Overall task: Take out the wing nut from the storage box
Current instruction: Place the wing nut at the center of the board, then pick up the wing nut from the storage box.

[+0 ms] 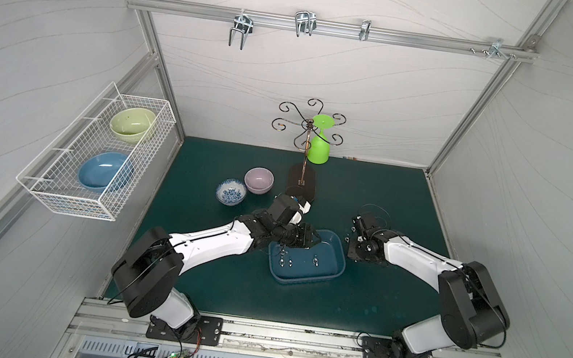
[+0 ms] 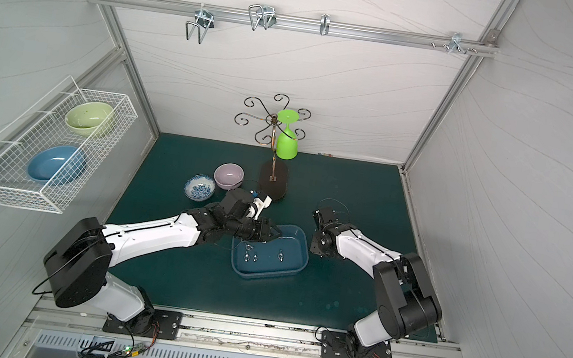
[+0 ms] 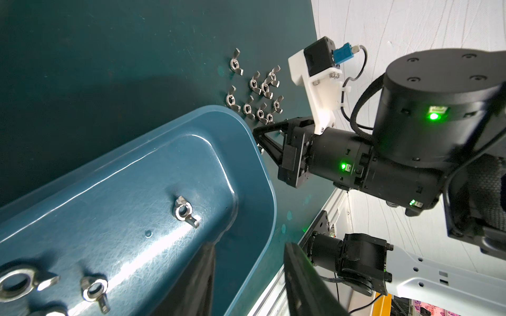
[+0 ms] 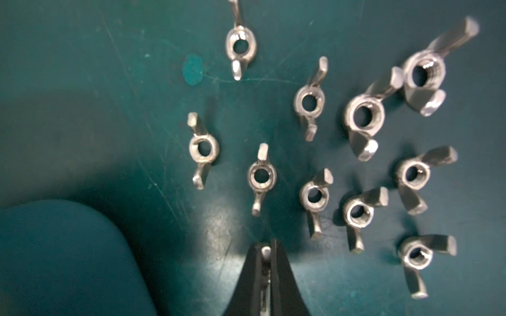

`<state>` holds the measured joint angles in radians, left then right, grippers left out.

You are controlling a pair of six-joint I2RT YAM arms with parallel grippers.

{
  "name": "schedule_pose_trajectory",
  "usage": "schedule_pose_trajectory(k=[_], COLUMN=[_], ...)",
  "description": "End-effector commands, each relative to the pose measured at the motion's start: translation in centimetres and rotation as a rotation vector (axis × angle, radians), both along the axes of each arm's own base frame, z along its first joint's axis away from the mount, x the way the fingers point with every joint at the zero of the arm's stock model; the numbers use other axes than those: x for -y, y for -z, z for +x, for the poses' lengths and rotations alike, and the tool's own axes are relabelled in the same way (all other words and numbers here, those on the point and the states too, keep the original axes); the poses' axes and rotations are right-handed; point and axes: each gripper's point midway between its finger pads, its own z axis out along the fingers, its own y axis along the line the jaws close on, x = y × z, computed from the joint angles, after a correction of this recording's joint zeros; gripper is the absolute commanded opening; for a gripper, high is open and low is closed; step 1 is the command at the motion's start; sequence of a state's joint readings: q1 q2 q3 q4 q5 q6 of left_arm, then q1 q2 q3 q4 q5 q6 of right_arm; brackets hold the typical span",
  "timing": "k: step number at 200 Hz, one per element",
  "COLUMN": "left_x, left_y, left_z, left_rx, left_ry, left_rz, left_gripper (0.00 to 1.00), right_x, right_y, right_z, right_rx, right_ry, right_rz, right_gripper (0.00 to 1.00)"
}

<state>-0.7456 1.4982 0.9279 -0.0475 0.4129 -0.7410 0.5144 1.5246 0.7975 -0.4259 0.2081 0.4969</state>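
Scuffed teal mat (image 4: 82, 68), shiny metal wing nuts (image 4: 260, 175)

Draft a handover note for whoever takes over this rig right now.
Right gripper: pinching a wing nut low over the mat, beside the storage box.
Left gripper: hovering above the box; open and empty.
Done: ten loose nuts lie on the mat.
Left: set this one down; four boxed nuts to take out.

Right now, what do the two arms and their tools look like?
Both arms have white link shells, black joint housings and thin black cables. The right tool has black triangular fingers, a white camera bracket with a blue plug, and green lights on its housing.
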Motion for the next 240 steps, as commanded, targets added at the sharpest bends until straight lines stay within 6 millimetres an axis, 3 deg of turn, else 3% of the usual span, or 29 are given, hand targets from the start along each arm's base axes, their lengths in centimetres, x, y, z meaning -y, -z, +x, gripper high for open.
schedule_pose_trajectory(k=[1,40,68,87,110,140,172,199,240], left_x=[1.1,0.9,-0.1,-1.7,-5.5,-11.8,-15.8,-17.9,-18.9], left_y=[-1.5,-1.8,-2.1,-2.4,-1.8,0.4,1.8,2.5,3.6], left_z=[0.4,0.2,0.4,0.8,1.9,2.9,2.0,1.2,0.6], left_rx=[0.036,0.043,0.071,0.096,0.066,-0.022,-0.051,-0.055,-0.090], left_ry=[0.034,0.037,0.009,-0.034,-0.157,-0.363,-0.477,-0.540,-0.553], left_rz=[-0.032,-0.029,0.001,0.030,0.034,0.027,0.057,0.052,0.055], left_gripper=[0.45,0.46,0.46,0.46,0.46,0.47,0.48,0.49,0.50], right_x=[-0.1,-0.2,-0.9,-3.8,-10.3,-18.0,-23.8,-26.2,-26.8], right_y=[0.2,-1.4,-5.0,-8.0,-10.0,-9.7,-8.7,-8.1,-5.4], right_z=[-0.3,0.1,0.1,-0.5,-2.5,-5.2,-6.9,-7.1,-6.2], right_rx=[-0.020,0.024,0.121,0.197,0.215,0.195,0.154,0.125,0.093], right_ry=[-0.016,-0.023,-0.059,-0.170,-0.438,-0.720,-0.887,-0.947,-0.954], right_rz=[0.006,0.022,0.034,0.082,0.201,0.257,0.336,0.332,0.273], right_gripper=[0.18,0.23,0.25,0.25,0.21,0.24,0.28,0.29,0.32])
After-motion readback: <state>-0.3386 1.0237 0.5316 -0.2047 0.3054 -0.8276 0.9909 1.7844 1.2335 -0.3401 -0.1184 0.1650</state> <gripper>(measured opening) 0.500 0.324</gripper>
